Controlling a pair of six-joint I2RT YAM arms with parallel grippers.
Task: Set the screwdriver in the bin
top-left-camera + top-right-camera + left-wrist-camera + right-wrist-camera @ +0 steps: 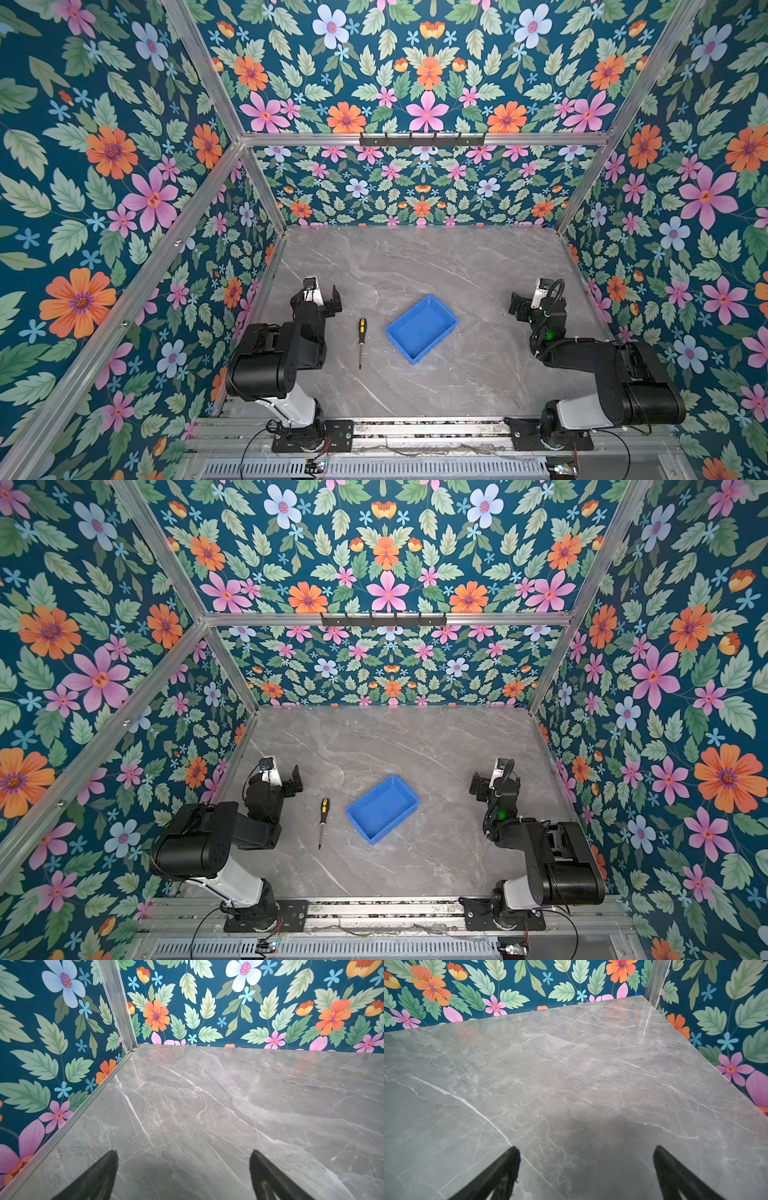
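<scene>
The screwdriver [362,338] [323,818], with a yellow-and-black handle and a thin metal shaft, lies flat on the grey marble table in both top views, handle toward the back wall. Just to its right sits the blue bin [420,329] [381,809], turned at an angle, with nothing in it. My left gripper [321,296] [283,776] [183,1153] hovers behind and left of the screwdriver, open and holding nothing. On the far right, my right gripper [528,302] [489,782] [586,1148] is open too, apart from the bin. Neither wrist view shows the screwdriver or the bin.
Floral walls with aluminium posts [266,195] close the table [415,257] on three sides. A black hook rail [422,140] hangs on the rear crossbar. Both arm bases stand on a metal rail [428,430] at the front edge.
</scene>
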